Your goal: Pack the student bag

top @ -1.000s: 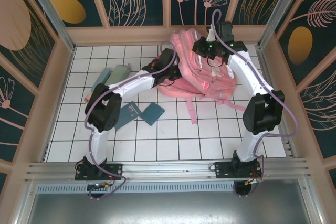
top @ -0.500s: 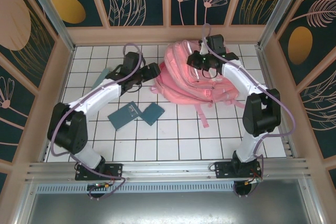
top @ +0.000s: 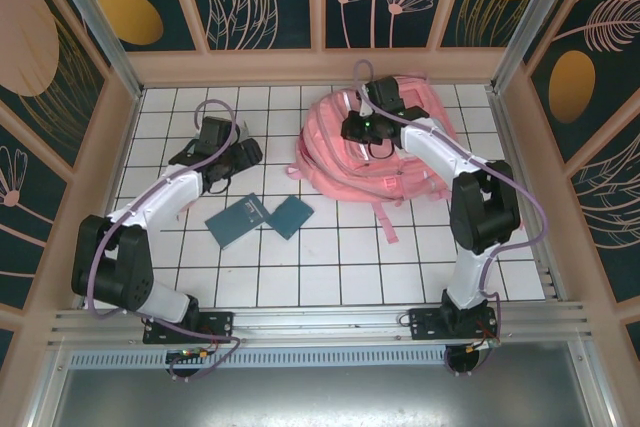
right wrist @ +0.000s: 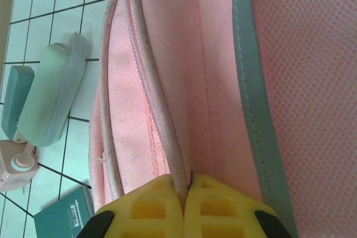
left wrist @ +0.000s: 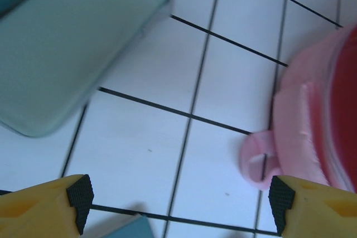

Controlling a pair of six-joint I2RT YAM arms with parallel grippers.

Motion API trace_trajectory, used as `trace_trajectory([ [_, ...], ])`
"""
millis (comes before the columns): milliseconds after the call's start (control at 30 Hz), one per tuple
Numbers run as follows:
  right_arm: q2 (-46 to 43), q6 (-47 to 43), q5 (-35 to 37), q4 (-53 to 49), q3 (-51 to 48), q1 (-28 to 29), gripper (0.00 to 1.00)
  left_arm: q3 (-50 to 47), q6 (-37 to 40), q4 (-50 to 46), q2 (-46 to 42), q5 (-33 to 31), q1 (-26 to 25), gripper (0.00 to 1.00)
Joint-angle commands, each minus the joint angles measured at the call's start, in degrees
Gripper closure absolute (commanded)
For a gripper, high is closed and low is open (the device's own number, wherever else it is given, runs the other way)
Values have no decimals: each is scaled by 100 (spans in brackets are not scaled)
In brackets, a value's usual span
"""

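Observation:
The student bag [top: 400, 162], a big pink backpack, lies at the back middle-right of the tiled table. My right gripper [top: 358, 129] sits on its top left part. In the right wrist view the yellow fingers [right wrist: 162, 204] are pressed together on a ridge of the bag's [right wrist: 167, 82] pink fabric beside a zip line, with the pale strip [right wrist: 251, 93] to the right. My left gripper [top: 243, 153] hovers left of the bag, over the tiles. Its jaws [left wrist: 179, 199] stand wide open with bare tile between them, and the bag's edge [left wrist: 329, 110] and a pink loop [left wrist: 256, 160] lie to their right.
Two teal books [top: 238, 220] [top: 291, 215] lie on the tiles in front of the left gripper. A pale green case [left wrist: 72, 43] lies just beyond that gripper, and a darker teal case [right wrist: 14, 104] lies beside it. A pink strap [top: 385, 219] trails toward the front. Wooden walls close in at the back, left and right.
My left arm has swung away from the bag to the left and its jaws have widened. The right gripper has slid left along the top of the bag, still shut.

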Motion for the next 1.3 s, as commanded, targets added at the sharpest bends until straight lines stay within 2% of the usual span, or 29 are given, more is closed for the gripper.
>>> trace_trajectory([
  [0,-51,-84,-70,207,146,99,100,271,487,-141,365,-172,284,16],
  [200,-163,-40,-62,213,124,135,100,728,834,-200,1074,-168,782,16],
  [500,-222,13,-80,227,76,206,100,1219,1116,-155,2122,-264,1038,15],
  [633,-217,20,-122,242,101,205,100,1215,948,-123,2283,357,1034,19],
  [700,-215,31,-122,259,110,203,100,1018,751,59,2174,890,1034,21],
  [900,-117,49,-184,268,196,204,100,471,234,361,1582,1486,1026,20],
  [967,-81,40,-193,269,222,199,100,459,271,297,1397,1385,1026,19],
  [1133,-31,27,-228,251,291,204,100,966,786,-239,1412,662,1025,13],
  [1167,-13,22,-227,249,303,202,100,1066,906,-314,1463,540,1026,11],
  [1200,-7,35,-228,251,312,201,100,1134,1031,-345,1513,441,1026,5],
  [1267,-5,39,-234,255,315,201,100,1251,1241,-373,1611,279,1026,1],
])
